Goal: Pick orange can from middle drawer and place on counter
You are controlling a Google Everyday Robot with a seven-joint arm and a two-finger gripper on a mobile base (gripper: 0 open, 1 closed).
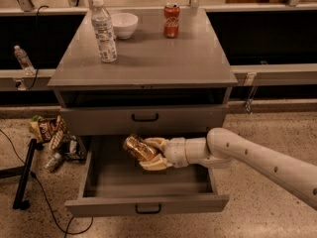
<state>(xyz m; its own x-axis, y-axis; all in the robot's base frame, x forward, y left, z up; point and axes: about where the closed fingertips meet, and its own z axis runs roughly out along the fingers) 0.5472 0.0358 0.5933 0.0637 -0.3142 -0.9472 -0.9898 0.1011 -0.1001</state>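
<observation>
The robot's gripper (pixel 144 153) is clamped on the orange can (pixel 135 146) inside the open middle drawer (pixel 99 207), its pale fingers (pixel 157 144) closed over and under the can's body. The can lies tilted in the grasp, one end pointing up and to the left. It sits toward the back of the drawer cavity, just below the front of the closed upper drawer (pixel 99 120). Whether it clears the drawer floor cannot be told. The white arm (pixel 257 157) runs off to the right of the gripper, crosses the drawer's right wall and leaves the view at the lower right. Straight below the gripper, the drawer's black bar handle (pixel 148 209) sits on its front panel.

Above the gripper spreads the counter (pixel 148 63), the cabinet's flat grey top. 3 things stand on it, all well apart from the gripper. A clear water bottle (pixel 104 31) is up and to the left, with a white bowl (pixel 124 24) just behind it. A red cola can (pixel 171 20) is at the far edge, slightly to the right.

Left of the gripper, snack packets (pixel 52 138) lie on the speckled floor (pixel 267 118) beside the cabinet. A black stand (pixel 25 175) rests farther left and lower. A small bottle (pixel 22 58) sits far up and to the left.
</observation>
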